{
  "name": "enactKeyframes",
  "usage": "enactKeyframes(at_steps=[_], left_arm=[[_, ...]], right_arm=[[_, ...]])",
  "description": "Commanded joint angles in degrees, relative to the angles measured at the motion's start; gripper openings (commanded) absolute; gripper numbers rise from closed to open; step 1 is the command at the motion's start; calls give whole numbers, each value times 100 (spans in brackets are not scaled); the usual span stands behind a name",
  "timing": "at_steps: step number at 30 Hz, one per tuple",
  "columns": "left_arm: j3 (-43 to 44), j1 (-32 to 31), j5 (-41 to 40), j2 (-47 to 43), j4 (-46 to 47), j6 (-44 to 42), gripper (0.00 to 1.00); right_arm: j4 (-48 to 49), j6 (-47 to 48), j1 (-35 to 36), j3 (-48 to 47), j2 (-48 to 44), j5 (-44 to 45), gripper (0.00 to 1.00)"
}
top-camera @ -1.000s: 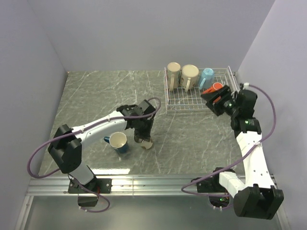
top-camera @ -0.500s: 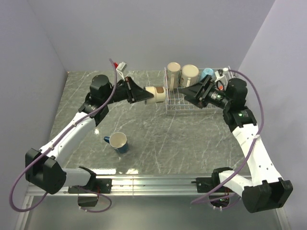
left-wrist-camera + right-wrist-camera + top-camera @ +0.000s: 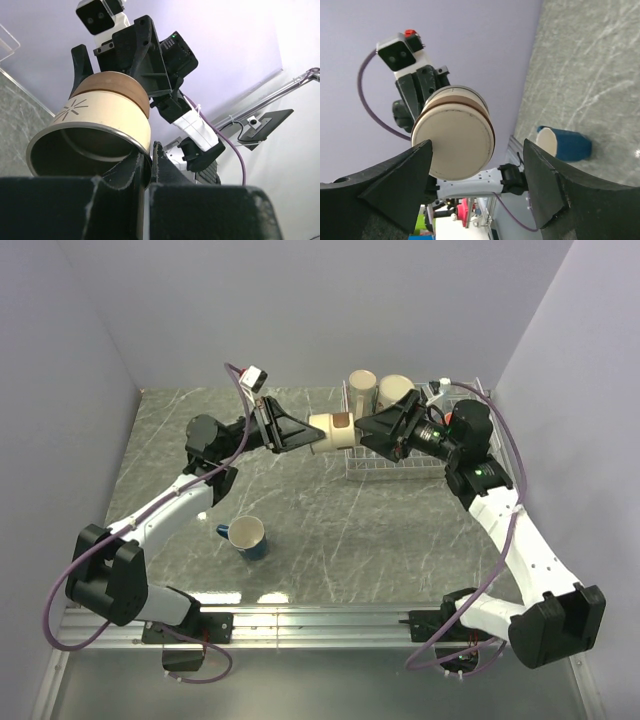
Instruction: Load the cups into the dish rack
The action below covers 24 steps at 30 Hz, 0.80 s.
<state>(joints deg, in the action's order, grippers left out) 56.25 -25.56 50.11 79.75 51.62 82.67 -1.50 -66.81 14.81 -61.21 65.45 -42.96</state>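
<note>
**Inspector:** Location of the cream mug?

**Assessor:** Airborne near the middle of the far edge, beside the dish rack. The left gripper is clamped on its rim. Long axis level, base facing the right gripper.

**Inspector:** Right gripper condition?

**Assessor:** Its fingers are spread, flanking the base; contact cannot be confirmed. Both arms raised, reaching inward. The right arm is nearer the rack.

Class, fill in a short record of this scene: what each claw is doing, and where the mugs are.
Left claw: shut on banded mug's rim, held aloft
Right claw: open, facing that mug's base
Dark blue mug: upright on the table
Dish rack: two cream mugs visible inside
</note>
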Motion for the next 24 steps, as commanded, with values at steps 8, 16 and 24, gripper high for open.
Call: enactKeyframes(at_steps=[8,16,24], left_arm=[[-404,-19,-326,-117,1359,477,0],[-80,-19,-291,-143,597,-136,0],[597,-72,-247,-442,-1468,-1911,0]], right_arm=[[3365,-2150,189,627,20,-239,83],[2656,-1898,356,285,231,-529,87],[1091,-975,716,-356,583,-670,87]])
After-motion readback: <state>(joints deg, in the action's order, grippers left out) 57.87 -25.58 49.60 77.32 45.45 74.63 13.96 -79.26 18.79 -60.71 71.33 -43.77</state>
